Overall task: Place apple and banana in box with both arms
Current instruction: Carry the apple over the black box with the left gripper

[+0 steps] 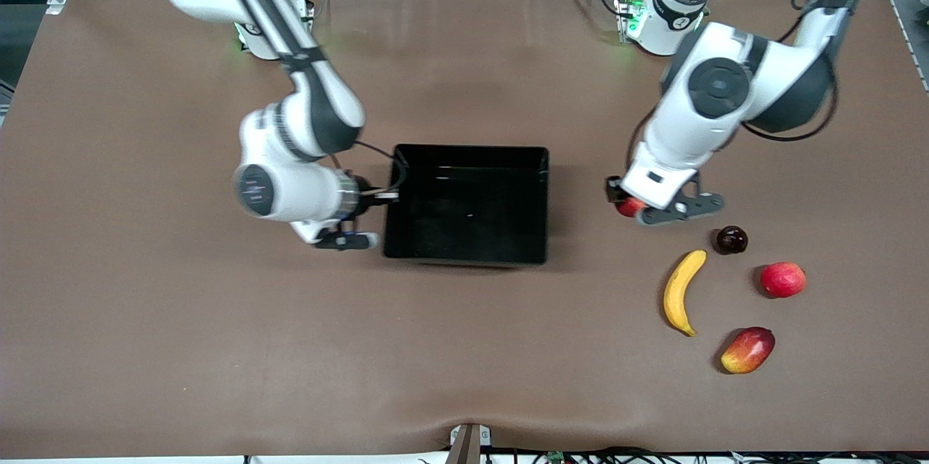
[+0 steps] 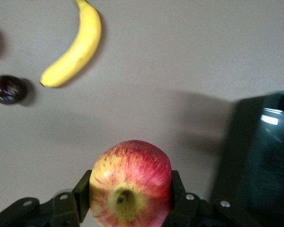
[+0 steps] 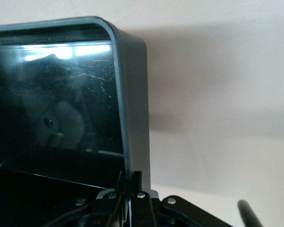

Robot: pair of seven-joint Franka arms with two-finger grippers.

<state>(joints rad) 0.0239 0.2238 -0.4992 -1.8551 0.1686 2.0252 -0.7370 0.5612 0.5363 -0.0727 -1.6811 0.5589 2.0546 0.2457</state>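
Note:
My left gripper (image 1: 630, 204) is shut on the apple (image 2: 131, 182), red with yellow streaks, its stem dimple toward the wrist camera. It holds the apple high over the table between the box and the other fruit; in the front view the hand hides most of the apple (image 1: 628, 207). The banana (image 1: 681, 292) (image 2: 75, 49) lies on the table, nearer to the front camera than the apple. My right gripper (image 1: 388, 197) (image 3: 131, 177) is shut on the wall of the black box (image 1: 472, 150) (image 3: 132, 94) at the right arm's end. The box (image 2: 255, 156) holds no fruit.
A dark round fruit (image 1: 731, 239) (image 2: 8, 89) sits beside the banana's upper tip. A pinkish-red fruit (image 1: 782, 279) and a red-yellow mango-like fruit (image 1: 748, 350) lie toward the left arm's end. Brown table (image 1: 218, 340) spreads wide around the box.

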